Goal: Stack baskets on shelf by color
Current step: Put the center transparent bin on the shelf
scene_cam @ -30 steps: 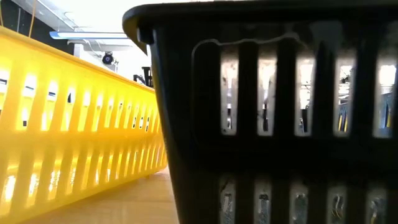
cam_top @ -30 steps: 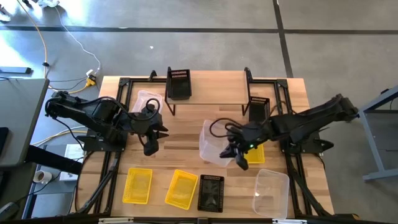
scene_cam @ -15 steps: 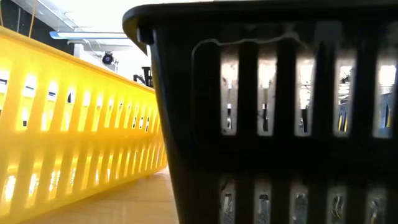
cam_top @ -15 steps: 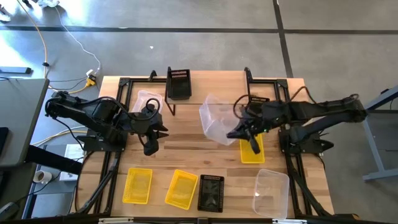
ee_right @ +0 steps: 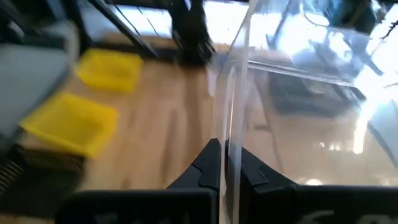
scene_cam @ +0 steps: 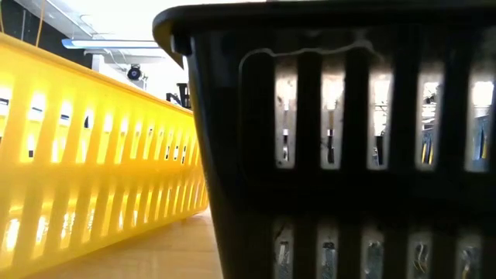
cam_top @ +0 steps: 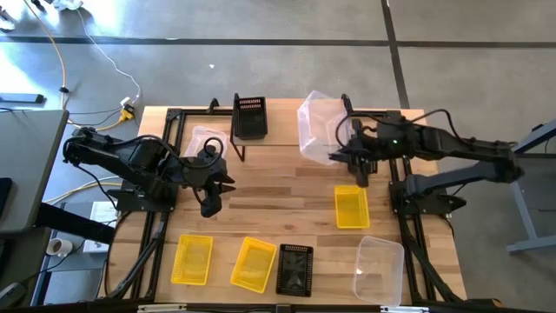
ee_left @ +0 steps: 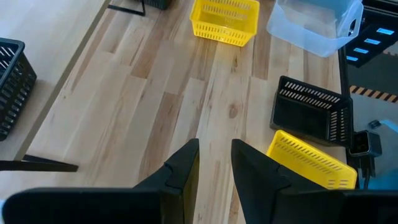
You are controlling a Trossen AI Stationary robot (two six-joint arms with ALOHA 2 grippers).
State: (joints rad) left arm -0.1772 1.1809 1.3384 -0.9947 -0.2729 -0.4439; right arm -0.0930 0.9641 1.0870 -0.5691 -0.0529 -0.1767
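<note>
A clear basket (cam_top: 317, 129) hangs tilted over the right half of the shelf (cam_top: 291, 117), with my right gripper (cam_top: 340, 156) shut on it. One black basket (cam_top: 250, 117) stands on the shelf's left end. My left gripper (cam_top: 211, 198) hovers open over the table's left middle with nothing between its fingers (ee_left: 214, 171). Another clear basket (cam_top: 207, 141) rests on the table behind it. A yellow basket (cam_top: 351, 207) rests on its base on the table, nearer than the held one. My right gripper pinches one wall of the clear basket (ee_right: 231, 134) at its rim, one finger inside and one outside. The fingers come from the table's right side, slanting a little downward. The basket is lifted clear and tilted above the shelf.
Along the near edge stand two yellow baskets (cam_top: 193, 258) (cam_top: 254, 263), a black one (cam_top: 294, 269) and a clear one (cam_top: 380, 268). A yellow basket (scene_cam: 93, 155) and a black one (scene_cam: 349, 139) fill the low view. Bare wood lies mid-table.
My right gripper has gone from mid-table toward the far edge and upward, rolling as it went. It has carried the clear basket up from beside the yellow basket to above the shelf's right half. The yellow basket now lies uncovered.
</note>
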